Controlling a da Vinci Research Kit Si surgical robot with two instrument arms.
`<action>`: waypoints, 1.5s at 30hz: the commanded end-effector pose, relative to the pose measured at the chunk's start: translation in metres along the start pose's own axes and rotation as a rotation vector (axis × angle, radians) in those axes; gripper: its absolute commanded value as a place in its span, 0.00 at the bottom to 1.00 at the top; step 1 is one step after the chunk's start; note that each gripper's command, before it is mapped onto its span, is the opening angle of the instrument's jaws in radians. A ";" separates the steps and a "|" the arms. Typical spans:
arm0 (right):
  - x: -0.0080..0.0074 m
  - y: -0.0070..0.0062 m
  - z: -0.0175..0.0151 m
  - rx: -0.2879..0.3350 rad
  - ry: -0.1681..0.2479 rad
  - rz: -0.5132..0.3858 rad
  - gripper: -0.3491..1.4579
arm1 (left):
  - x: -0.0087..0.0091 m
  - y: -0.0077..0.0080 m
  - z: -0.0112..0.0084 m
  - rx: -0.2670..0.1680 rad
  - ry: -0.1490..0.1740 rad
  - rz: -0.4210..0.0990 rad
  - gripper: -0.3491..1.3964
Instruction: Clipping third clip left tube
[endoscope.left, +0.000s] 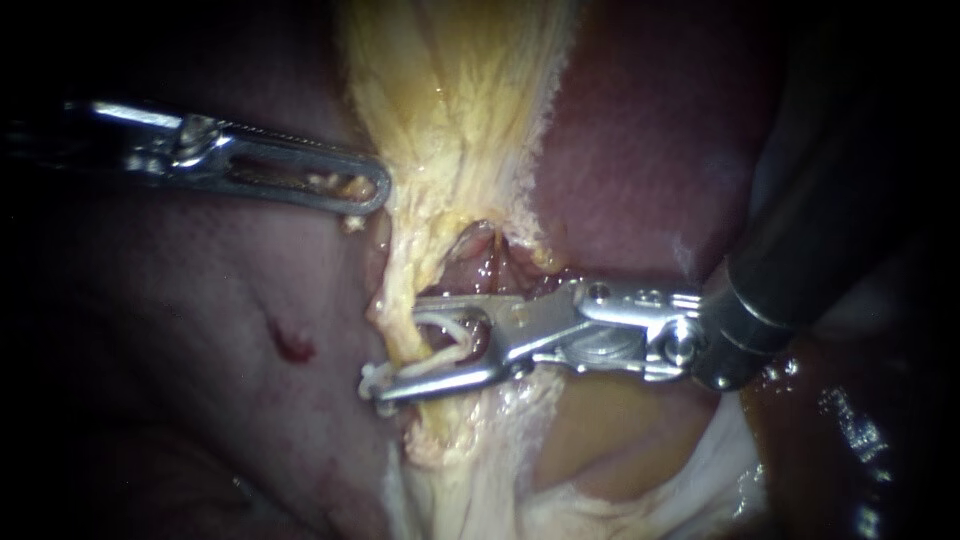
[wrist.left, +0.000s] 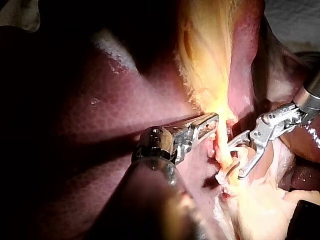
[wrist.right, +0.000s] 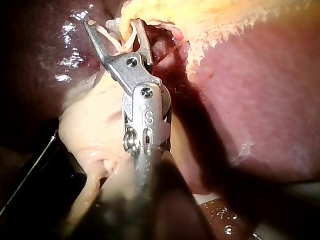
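Right instrument: jaws stand wide, a white clip seated between them, set around the tube over the liver. Left instrument: we note jaws closed on yellow tissue, well apart from the clip

Dark red liver spreads around the jaws of the left instrument, and it bears a small raw red spot that sits apart from both pairs of jaws. A band of yellow fatty tissue runs down between the two pairs. Pale tan tissue lies just below the jaws of the right instrument. Wet glints shine on dark tissue well behind those jaws.
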 end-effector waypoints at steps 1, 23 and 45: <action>0.0000 0.0000 0.0002 0.005 0.007 0.010 0.47 | 0.0000 0.0000 0.0000 0.000 0.000 0.000 0.00; 0.0007 0.0019 0.0019 0.069 0.115 0.109 0.47 | 0.0000 0.0000 0.0000 0.000 0.000 0.000 0.00; 0.0035 0.0034 0.0002 0.066 0.213 0.159 0.47 | 0.0001 0.0001 0.0000 0.000 0.000 0.000 0.00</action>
